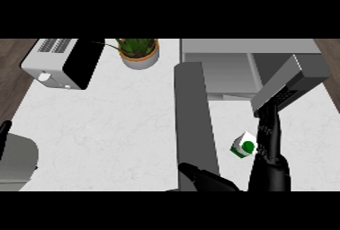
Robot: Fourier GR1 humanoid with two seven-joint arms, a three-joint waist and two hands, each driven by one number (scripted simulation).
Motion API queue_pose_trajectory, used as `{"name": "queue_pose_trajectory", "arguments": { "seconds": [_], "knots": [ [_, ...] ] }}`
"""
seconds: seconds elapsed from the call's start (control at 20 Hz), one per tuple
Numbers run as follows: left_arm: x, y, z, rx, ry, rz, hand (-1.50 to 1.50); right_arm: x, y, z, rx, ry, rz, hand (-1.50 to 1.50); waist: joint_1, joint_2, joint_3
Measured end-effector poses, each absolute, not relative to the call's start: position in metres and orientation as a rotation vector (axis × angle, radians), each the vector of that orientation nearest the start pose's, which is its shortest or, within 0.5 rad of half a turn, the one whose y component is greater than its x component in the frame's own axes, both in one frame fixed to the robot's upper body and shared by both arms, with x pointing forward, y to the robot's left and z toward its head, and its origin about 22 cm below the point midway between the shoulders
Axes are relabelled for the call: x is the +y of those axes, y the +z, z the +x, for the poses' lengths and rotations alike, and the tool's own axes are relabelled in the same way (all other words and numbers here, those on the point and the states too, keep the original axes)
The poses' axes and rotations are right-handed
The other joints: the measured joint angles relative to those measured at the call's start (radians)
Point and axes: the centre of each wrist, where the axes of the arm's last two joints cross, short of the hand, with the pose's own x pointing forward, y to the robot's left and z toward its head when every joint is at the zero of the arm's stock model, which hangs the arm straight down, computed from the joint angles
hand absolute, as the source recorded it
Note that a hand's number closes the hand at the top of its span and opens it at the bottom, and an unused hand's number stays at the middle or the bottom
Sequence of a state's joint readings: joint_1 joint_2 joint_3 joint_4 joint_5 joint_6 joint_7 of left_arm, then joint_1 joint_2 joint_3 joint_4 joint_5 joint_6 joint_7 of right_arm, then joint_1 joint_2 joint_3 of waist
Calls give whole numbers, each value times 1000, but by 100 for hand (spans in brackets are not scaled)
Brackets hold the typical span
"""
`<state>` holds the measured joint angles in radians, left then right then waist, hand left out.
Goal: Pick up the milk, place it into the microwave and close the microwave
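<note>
**Spotter:** What worries you from here?

**Operator:** Biggest thing first. The counter (106, 126) gives me room on the left of the frame, but the microwave (225, 72) sits upper right. Its open door (196, 117) runs down the middle like a wall. If I swing wide, I judge the arm could catch that door and knock it partly closed before the carton is inside.

**Spotter:** And your right hand?

**Operator:** My right hand (269, 143) shows as a dark shape at lower right, right up against the milk (243, 146). I cannot tell whether it is spread, closed or gripping.

**Spotter:** Where is the milk exactly?

**Operator:** It's on the counter at lower right, between the door and my right hand, outside the microwave. It looks tilted in this view. I'd guess a sideways nudge could tip it or push it against the door.

**Spotter:** Left hand?

**Operator:** It's resting at the left edge (5, 132). The little that shows is straight, holding nothing.
</note>
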<state>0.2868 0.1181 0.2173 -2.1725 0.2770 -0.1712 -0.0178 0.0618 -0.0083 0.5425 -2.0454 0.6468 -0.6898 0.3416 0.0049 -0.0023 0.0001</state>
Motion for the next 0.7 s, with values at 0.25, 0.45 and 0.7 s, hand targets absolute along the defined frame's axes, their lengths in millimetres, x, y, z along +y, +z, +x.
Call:
{"name": "queue_pose_trajectory", "arguments": {
  "seconds": [0.25, 0.45, 0.7],
  "knots": [
    [309, 105, 134, -1967, 35, 26, -150, -128, 81, 181, -1861, -114, -461, -150, 1, -1, 0],
    [317, 106, 129, -1961, 44, 36, -150, -135, 65, 185, -1839, -161, -461, -150, 0, -3, -2],
    [318, 108, 118, -1956, 43, 34, -150, -143, 40, 190, -1793, -214, -484, -150, 0, -5, -3]
  ]
}}
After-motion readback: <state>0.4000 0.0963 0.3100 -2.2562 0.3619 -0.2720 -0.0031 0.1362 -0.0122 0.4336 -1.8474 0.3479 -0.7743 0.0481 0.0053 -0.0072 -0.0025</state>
